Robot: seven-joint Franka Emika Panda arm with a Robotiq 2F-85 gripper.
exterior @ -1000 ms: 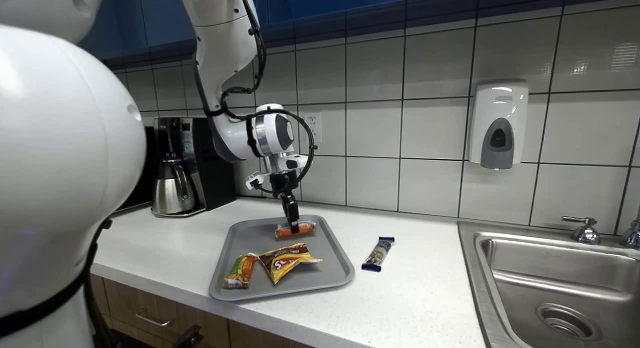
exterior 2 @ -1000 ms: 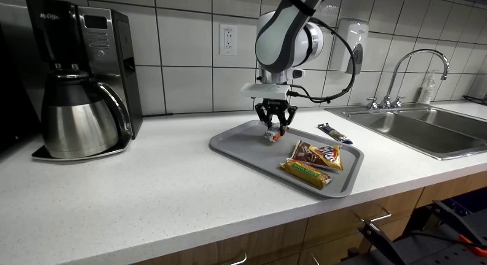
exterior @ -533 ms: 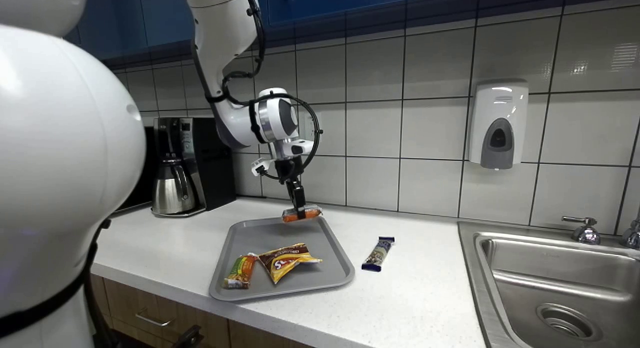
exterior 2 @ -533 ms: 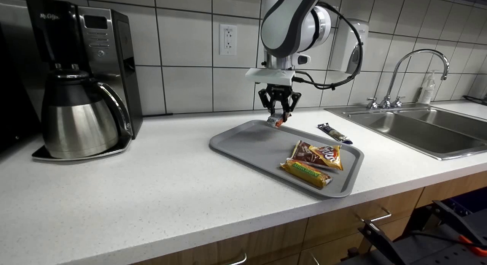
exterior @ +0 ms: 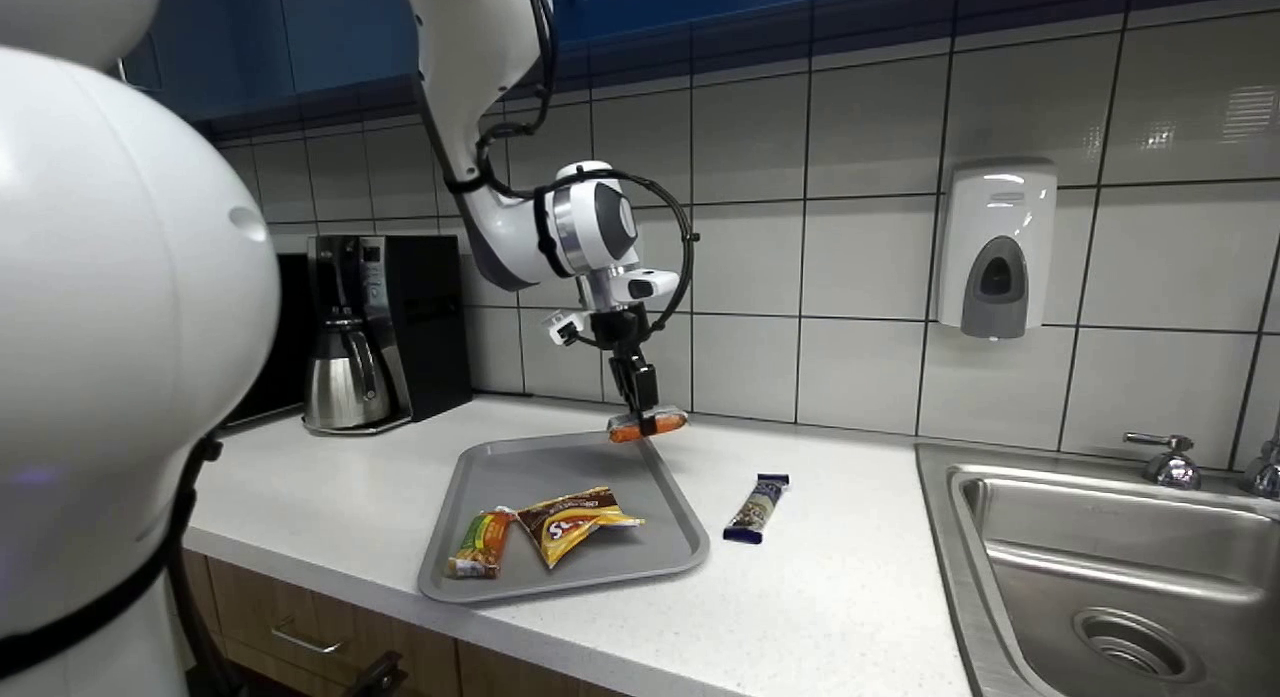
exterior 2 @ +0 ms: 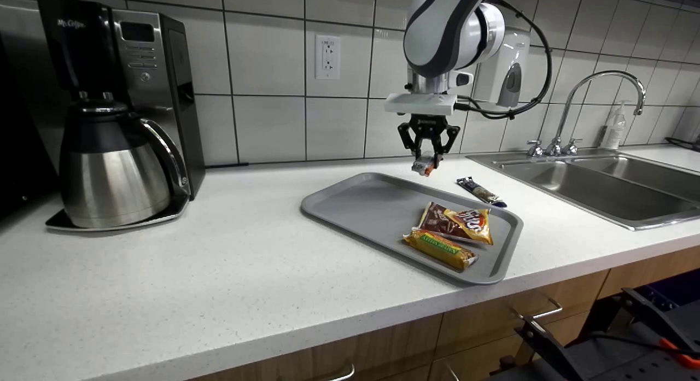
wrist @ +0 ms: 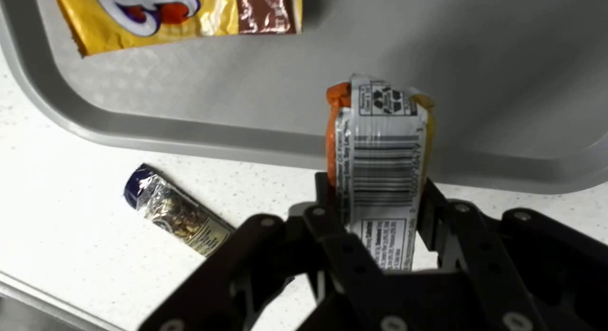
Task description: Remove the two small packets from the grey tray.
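Note:
My gripper (exterior: 648, 425) is shut on the orange-red packet (exterior: 669, 423) and holds it above the counter by the back rim of the grey tray (exterior: 560, 467). The wrist view shows the packet's barcode side (wrist: 387, 155) between the two fingers, overlapping the tray's rim. The gripper (exterior 2: 428, 158) and held packet (exterior 2: 422, 165) show also in an exterior view. The orange-brown packet with a greenish part (exterior: 483, 544) lies on the tray near its front edge, also in an exterior view (exterior 2: 440, 248); it is out of the wrist view.
A larger yellow-and-brown packet (exterior: 570, 522) lies on the tray beside the orange-brown one. A small dark-ended bar (exterior: 757, 509) lies on the counter between tray and steel sink (exterior: 958, 547). A coffee maker (exterior 2: 153, 97) stands at the far side; a tiled wall is behind.
My gripper has lifted the orange-red packet off the tray and moved it toward the sink side, up to the tray's back rim. The other packets, bar and tray have not moved.

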